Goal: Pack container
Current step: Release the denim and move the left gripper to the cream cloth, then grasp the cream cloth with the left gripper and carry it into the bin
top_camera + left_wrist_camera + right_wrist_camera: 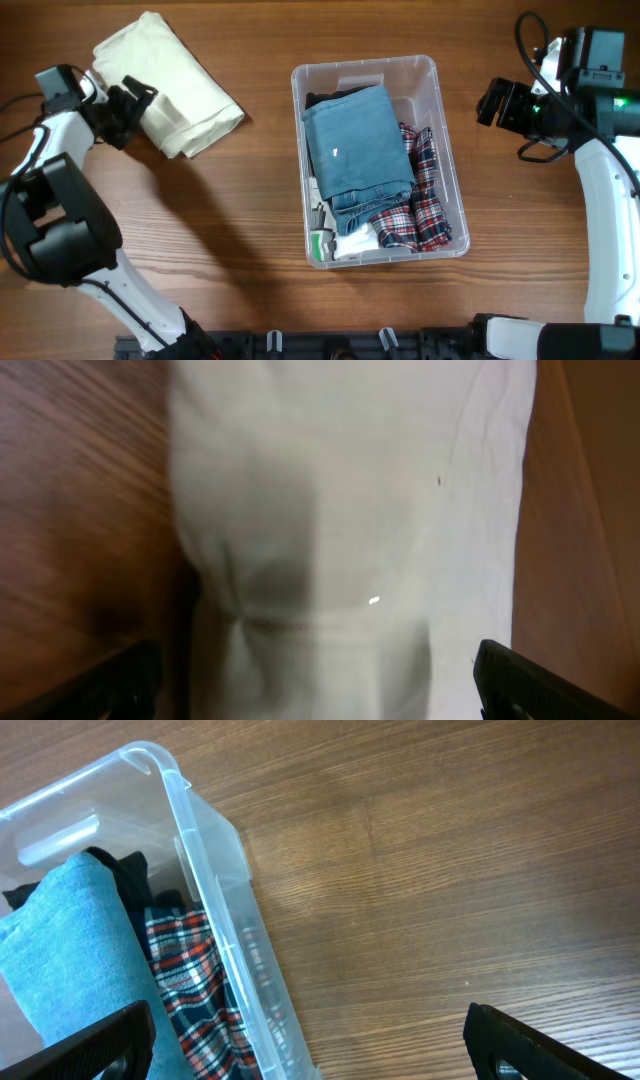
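The clear plastic container (447, 155) stands at the table's middle. It holds folded blue jeans (357, 140), a red plaid shirt (425, 205), a dark garment and a white item. A folded cream garment (178, 85) lies at the far left. My left gripper (128, 108) is open, its fingers on either side of the cream garment (350, 510). My right gripper (496, 102) is open and empty, above the table to the right of the container (215, 910); its view shows the jeans (70, 960) and plaid shirt (190, 990).
The wooden table (250, 230) spreads around the container. A black rail runs along the front edge (330, 345).
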Robot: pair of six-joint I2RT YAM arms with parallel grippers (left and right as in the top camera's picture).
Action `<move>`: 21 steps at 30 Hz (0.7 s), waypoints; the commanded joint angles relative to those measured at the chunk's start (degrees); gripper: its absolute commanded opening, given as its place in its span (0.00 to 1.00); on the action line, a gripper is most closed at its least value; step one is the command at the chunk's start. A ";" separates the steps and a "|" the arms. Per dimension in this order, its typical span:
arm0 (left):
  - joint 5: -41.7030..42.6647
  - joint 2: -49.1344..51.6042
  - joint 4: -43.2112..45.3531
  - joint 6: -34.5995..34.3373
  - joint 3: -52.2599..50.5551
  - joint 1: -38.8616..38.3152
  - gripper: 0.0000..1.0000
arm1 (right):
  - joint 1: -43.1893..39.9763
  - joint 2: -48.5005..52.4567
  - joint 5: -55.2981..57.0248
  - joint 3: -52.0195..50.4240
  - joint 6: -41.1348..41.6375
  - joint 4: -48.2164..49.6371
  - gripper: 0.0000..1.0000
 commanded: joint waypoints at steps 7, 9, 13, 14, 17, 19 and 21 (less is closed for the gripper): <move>1.77 3.91 4.07 -2.51 1.31 -3.58 0.88 | 0.22 -0.96 -0.76 -0.02 -1.27 -0.44 1.00; 4.20 3.91 4.83 -2.51 1.31 -3.58 0.49 | 0.22 -0.96 -0.76 -0.02 -1.25 -0.48 1.00; 7.02 3.37 4.33 -2.29 1.31 -3.58 0.04 | 0.22 -0.96 -0.76 -0.02 -1.40 -0.96 1.00; 9.16 2.25 4.33 -2.27 1.31 -3.58 0.04 | 0.22 -0.96 -0.76 -0.02 -1.40 -1.09 1.00; 11.80 -5.68 2.91 -2.21 1.31 -4.15 0.04 | 0.22 -0.96 -0.76 -0.02 -1.40 -1.09 1.00; 11.76 -14.60 1.18 -0.74 1.31 -5.35 0.04 | 0.20 -0.96 -0.74 -0.02 -1.44 -1.07 1.00; 11.76 -23.56 -0.42 -0.79 1.31 -6.78 0.04 | 0.22 -0.96 -0.76 -0.02 -1.44 -1.05 1.00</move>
